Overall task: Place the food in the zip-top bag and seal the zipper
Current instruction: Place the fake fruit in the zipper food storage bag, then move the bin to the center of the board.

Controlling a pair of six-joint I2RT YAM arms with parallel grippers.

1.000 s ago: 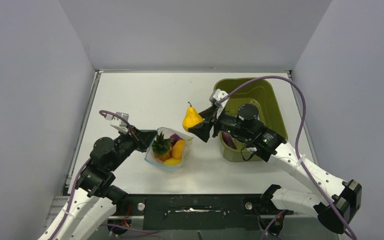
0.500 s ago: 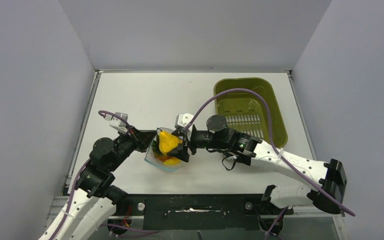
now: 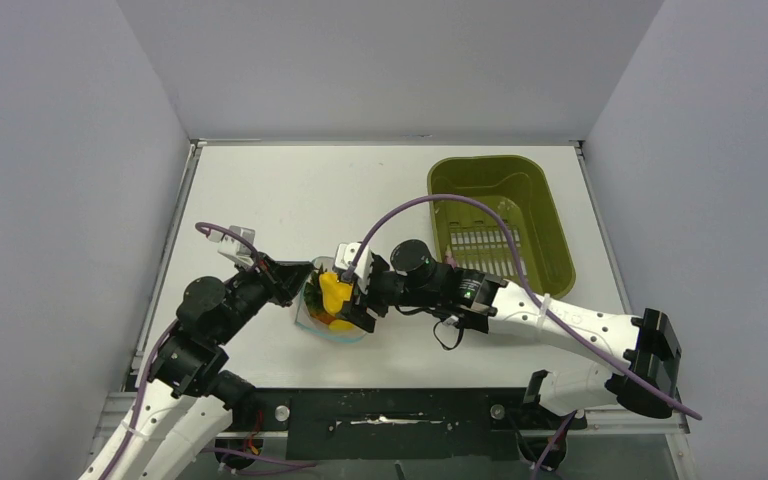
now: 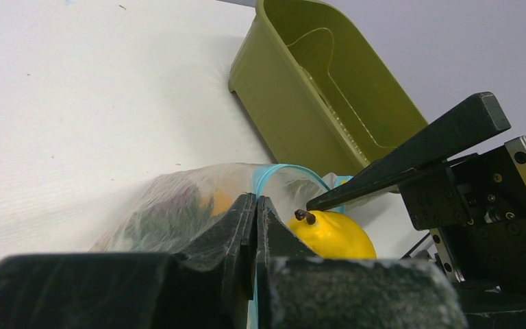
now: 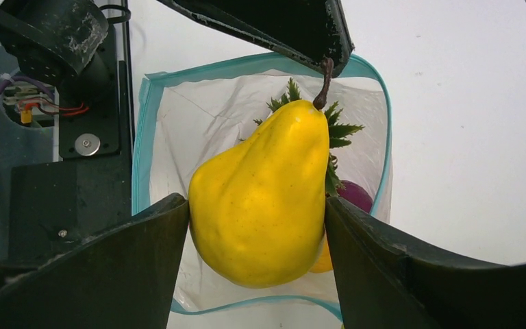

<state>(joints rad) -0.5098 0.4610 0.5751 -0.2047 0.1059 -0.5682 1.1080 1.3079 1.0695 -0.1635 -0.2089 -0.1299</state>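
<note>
Coverage differs by camera. From overhead I see the desk (image 3: 290, 190) whole, with the green basin (image 3: 550, 235) well apart at the back right. From that height the bag (image 3: 305, 318) near the front middle is mostly covered, but most of the yellow pear (image 3: 332, 292) shows.

My right wrist camera looks straight into the bag's open mouth. The teal zipper strip (image 5: 139, 144) rings the mouth. Inside lie a fruit with green spiky leaves (image 5: 342, 129), a purple piece (image 5: 353, 194) and a yellow-orange piece (image 5: 323, 264). Overhead the green leaves and some yellow-orange can be told apart beside the pear, but the purple piece is hidden.

My left wrist camera shows the bag from the side, lying on the desk with its mouth raised and the basin's outer wall beyond it. The contents there are a blur through the plastic.

On my left tool (image 4: 255, 202) the fingers are pressed fully together, pinching the bag's rim at the zipper strip. The strip comes out from between them.

On my right tool (image 5: 255, 205) the jaws stand fairly wide, each finger flat against a side of the pear, so the pear is gripped between them. The pear hangs at the bag's mouth, framed by the strip, with its stem end toward the left tool. Its stem tip meets the edge of a left finger in that view, and I cannot tell whether they touch. How far the pear sits below the rim I also cannot tell.
</note>
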